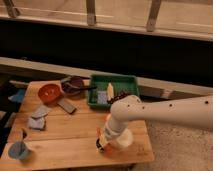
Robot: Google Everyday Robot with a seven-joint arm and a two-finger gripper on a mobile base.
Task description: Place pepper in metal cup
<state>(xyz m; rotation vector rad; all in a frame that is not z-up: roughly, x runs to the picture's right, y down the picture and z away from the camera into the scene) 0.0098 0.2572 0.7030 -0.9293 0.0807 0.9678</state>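
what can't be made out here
- Gripper, low at the table's front edge, camera view: fingers too small and blurred, wrist covers them.
- Metal cup: only a dark sliver shows under the gripper; the inside is hidden.
- Pepper: an orange fleck by the gripper; held or dropped, unclear.
- White cup: partly behind the arm.
- Green tray: contents blurred.

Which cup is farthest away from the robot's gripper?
The blue cup, alone at the table's front left corner. The gripper is down at the front right, right by the white cup and metal cup.
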